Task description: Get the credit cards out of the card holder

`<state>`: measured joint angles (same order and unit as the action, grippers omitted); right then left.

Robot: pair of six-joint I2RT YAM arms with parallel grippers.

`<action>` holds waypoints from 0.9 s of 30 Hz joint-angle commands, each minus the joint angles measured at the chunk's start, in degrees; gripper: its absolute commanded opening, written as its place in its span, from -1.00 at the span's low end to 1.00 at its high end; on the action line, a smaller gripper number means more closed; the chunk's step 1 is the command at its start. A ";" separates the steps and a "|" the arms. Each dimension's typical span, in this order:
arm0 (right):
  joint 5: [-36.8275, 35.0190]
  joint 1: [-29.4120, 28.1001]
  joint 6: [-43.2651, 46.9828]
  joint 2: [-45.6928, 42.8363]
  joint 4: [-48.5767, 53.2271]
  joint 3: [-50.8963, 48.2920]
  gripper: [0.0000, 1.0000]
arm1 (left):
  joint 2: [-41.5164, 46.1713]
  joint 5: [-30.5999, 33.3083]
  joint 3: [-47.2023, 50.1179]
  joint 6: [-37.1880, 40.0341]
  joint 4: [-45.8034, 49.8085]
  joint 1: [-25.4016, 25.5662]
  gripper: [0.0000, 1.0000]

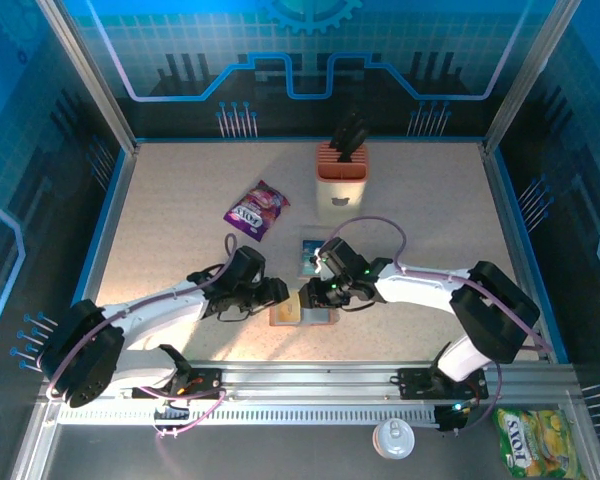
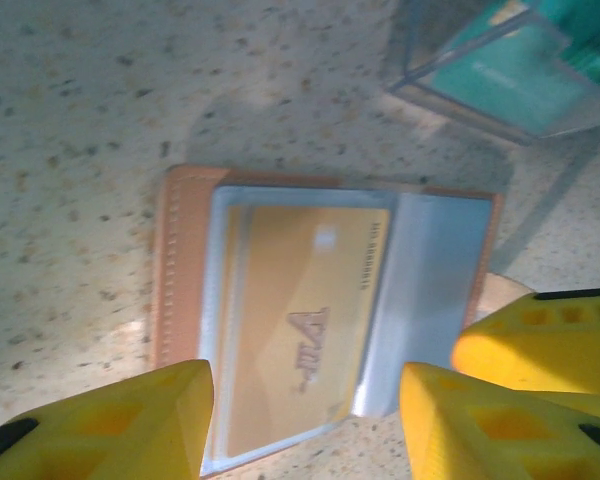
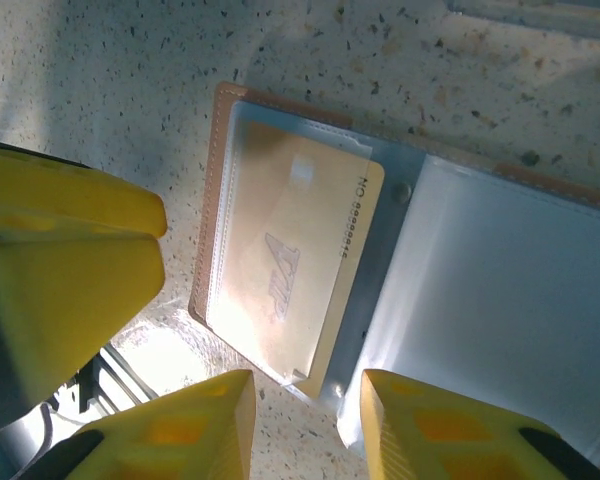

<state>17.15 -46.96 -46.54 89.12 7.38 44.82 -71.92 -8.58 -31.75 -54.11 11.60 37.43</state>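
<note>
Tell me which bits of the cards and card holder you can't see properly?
The card holder, top view: partly hidden under the left gripper and right gripper.
The tan card, left wrist view: lettering too blurred to read.
The teal card, left wrist view: cut off by the top-right corner.
The second clear pocket, right wrist view: glare hides whether it holds a card.

light: bright | glare: white hotspot on table | blur: left wrist view soft, top sharp
</note>
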 commanded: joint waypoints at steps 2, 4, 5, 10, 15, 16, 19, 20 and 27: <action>0.77 -0.89 -0.73 2.03 0.02 2.36 -0.32 | 1.08 0.32 1.22 -1.09 -0.42 -1.04 0.01; 0.94 -0.94 -0.65 2.81 0.27 3.09 -0.32 | 0.96 -0.09 1.47 -1.12 -0.83 -1.34 -0.03; 0.96 -0.94 -0.65 3.13 0.34 3.31 -0.32 | 0.88 -0.29 1.59 -1.01 -1.07 -1.42 -0.04; 1.31 -0.92 -0.82 4.76 -0.08 4.40 -0.32 | -0.26 -1.41 2.12 -1.42 -2.99 -1.96 -0.21; 1.80 -1.10 -0.96 6.13 -0.17 5.16 -0.32 | -1.71 -2.47 2.81 -2.26 -5.25 -2.16 -0.48; 1.76 -1.20 -0.91 6.28 -0.15 5.17 -0.32 | -1.94 -2.69 2.93 -2.50 -5.72 -2.19 -0.53; 1.94 -1.17 -0.97 6.94 -0.17 5.26 -0.32 | -2.94 -3.36 3.09 -2.51 -6.08 -2.31 -0.65; 2.07 -1.13 -1.00 7.22 -0.13 5.28 -0.32 | -3.26 -3.54 3.09 -2.50 -6.15 -2.31 -0.68; 2.59 -1.47 -1.27 9.01 0.08 7.38 -0.33 | -4.02 -3.94 3.82 -2.75 -6.47 -2.34 -0.75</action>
<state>18.52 -47.40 -47.11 97.36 7.46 50.11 -75.24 -11.31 -28.91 -56.73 5.78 35.55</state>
